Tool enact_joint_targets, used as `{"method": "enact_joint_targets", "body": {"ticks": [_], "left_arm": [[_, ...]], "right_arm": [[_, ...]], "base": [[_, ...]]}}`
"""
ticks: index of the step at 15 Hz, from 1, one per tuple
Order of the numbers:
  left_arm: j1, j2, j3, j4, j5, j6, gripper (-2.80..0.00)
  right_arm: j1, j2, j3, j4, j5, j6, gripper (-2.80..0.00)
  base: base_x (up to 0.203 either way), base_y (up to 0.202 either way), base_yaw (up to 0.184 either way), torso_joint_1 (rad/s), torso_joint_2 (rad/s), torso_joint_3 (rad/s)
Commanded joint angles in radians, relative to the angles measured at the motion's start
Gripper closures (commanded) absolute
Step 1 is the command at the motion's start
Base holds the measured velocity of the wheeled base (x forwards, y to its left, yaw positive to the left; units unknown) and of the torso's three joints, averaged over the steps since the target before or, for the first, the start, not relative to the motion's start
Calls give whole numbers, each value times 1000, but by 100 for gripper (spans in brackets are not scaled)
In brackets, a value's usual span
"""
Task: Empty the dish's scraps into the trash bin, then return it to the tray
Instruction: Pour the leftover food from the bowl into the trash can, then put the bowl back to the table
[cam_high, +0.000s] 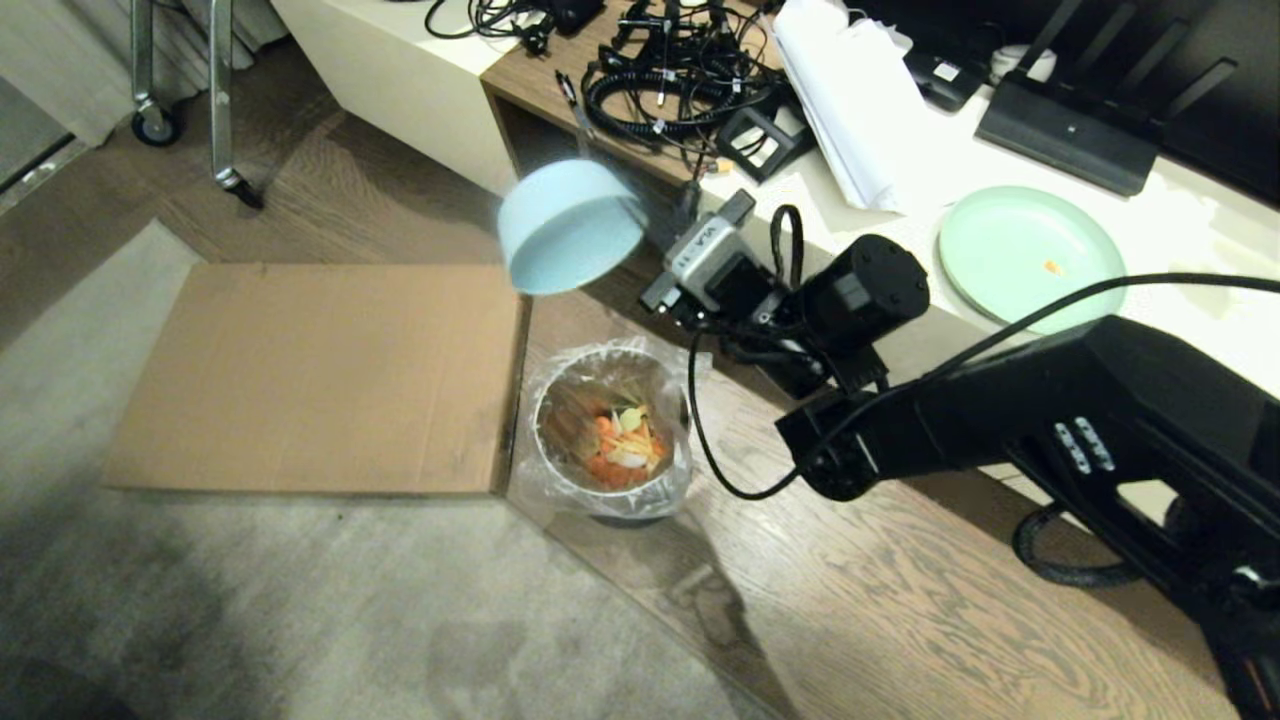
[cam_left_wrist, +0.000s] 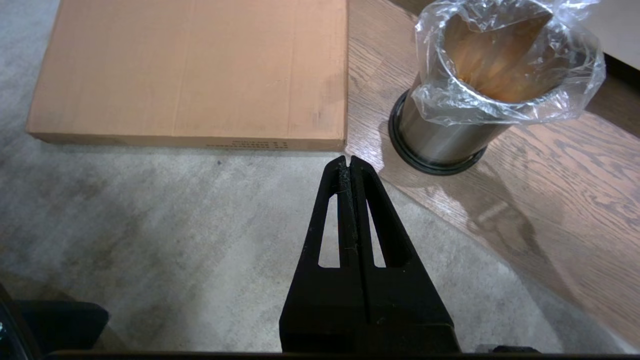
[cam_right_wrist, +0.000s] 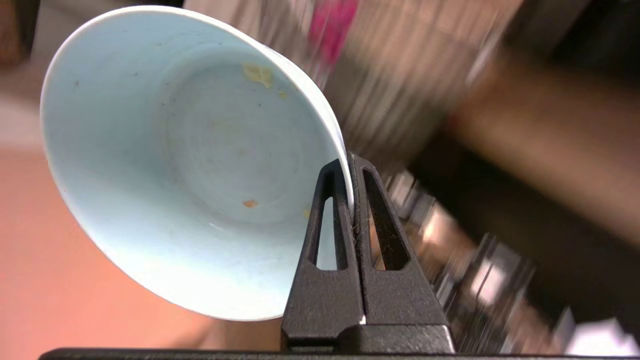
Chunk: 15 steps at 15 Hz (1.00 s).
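Right gripper (cam_right_wrist: 350, 165) pinches the rim of the dish (cam_high: 568, 226), jaws pressed tight with the thin wall between them — a rim grip, likely because the bowl is too wide to span. The dish hangs in the air above the floor, tipped on its side, mouth facing down and toward me, a little off from directly over the trash bin (cam_high: 612, 440). That tilt is what lets the contents slide out.

Dish itself: small, round, pale blue-white, smooth. The right wrist view shows its inside all but bare — a yellowish smear near the rim and a tiny orange fleck or two clinging to the wall.

The scraps (cam_high: 622, 448) sit in the bin: orange slices and pale bits heaped on the clear liner. Dumping looks done; what remains, by my reading, is carrying the dish to the tray, which I cannot find in any view.

Bin stands on the wood floor just beside a flat cardboard sheet (cam_high: 320, 375). A mint-green plate (cam_high: 1030, 255) rests on the counter behind the arm.

Left gripper (cam_left_wrist: 350, 165) hangs low over the carpet, jaws together, holding nothing.
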Motion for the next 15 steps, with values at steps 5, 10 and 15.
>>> {"method": "enact_joint_targets", "body": {"ticks": [5, 10, 15], "left_arm": [[0, 0, 0, 0, 0, -1, 0], [0, 0, 0, 0, 0, -1, 0], [0, 0, 0, 0, 0, -1, 0]], "right_arm": [[-25, -223, 422, 233, -301, 184, 0], [-75, -372, 518, 519, -522, 444, 0], [-81, -572, 648, 885, -585, 817, 0]], "base": [[0, 0, 0, 0, 0, 0], [0, 0, 0, 0, 0, 0], [0, 0, 0, 0, 0, 0]]}}
